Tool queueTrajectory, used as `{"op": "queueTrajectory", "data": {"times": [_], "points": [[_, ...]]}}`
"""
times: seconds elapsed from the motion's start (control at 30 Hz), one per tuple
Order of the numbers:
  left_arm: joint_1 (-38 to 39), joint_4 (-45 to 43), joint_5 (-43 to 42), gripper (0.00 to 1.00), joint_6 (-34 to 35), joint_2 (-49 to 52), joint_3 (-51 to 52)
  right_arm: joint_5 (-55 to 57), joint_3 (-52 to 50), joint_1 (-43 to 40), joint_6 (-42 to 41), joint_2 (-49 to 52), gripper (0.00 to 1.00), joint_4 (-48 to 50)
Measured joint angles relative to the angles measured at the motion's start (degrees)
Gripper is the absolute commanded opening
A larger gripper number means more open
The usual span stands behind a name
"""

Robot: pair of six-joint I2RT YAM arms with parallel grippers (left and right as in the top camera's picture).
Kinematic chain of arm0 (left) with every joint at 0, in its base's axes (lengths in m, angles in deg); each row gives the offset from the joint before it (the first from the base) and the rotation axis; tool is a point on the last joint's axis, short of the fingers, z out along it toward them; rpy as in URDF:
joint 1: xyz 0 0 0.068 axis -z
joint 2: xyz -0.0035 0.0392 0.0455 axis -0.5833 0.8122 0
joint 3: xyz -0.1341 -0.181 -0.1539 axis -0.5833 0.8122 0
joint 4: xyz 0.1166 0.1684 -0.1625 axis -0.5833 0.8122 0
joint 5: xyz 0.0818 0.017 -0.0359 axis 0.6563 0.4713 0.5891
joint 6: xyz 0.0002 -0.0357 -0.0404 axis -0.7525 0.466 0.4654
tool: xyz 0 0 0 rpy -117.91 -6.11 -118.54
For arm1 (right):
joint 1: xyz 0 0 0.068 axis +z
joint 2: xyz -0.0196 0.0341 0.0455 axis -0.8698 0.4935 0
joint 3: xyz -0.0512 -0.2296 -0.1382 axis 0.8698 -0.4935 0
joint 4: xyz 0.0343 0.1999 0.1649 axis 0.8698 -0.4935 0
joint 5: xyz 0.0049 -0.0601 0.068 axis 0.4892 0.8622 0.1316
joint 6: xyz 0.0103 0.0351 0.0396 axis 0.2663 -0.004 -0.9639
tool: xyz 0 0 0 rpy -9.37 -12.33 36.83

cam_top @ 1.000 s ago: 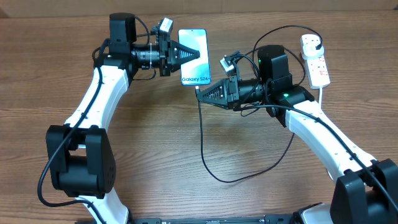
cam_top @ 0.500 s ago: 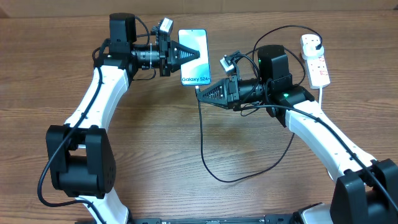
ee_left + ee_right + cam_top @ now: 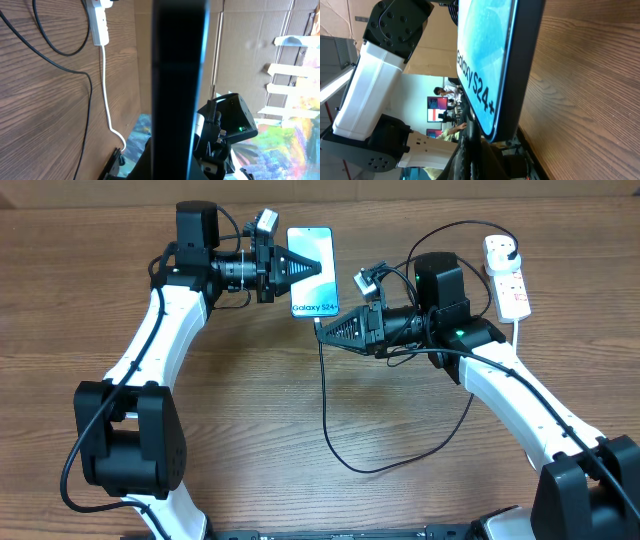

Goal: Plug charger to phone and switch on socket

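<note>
Wood-grain table (image 3: 250, 410), two arms reaching in from either side, meeting at the far centre. Phone (image 3: 312, 242) sits between them, screen up, blue-teal, "Galaxy S24+" readable along its near end. Left gripper (image 3: 319, 268) comes in from the phone's left side, its black fingers drawn to a point over the middle of the screen and clamped on the handset; the left wrist camera sees the phone edge-on as a dark vertical band filling the centre of its view. Right gripper (image 3: 320, 328) points leftward at the phone's near short edge, fingers pinched together on the connector end of the charger (image 3: 325, 400); the connector's pale tip shows between the fingertips and the phone, but whether it is seated in the port cannot be told. From that tip the thin black cable drops toward the front of the table, curves in a wide loop to the right, passes behind the right arm and arcs over to the socket (image 3: 512, 292), its black plug end sitting in the strip's far end. Socket lies at the far right, well apart from the phone, white with red markings, its thick white cord (image 3: 519, 330) trailing toward the front. Switch position too small to read. Right wrist camera shows the phone's lower corner close up, wood just beside it.
</note>
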Motion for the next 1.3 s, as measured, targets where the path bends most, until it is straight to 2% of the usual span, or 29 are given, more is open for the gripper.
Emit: {"op": "queueTrajectory", "data": {"times": [1.3], "points": [[0.8,0.0,-0.2,0.04,-1.0,0.0,0.0,0.1,0.0,0.0,0.0,0.0,0.04,0.0]]}}
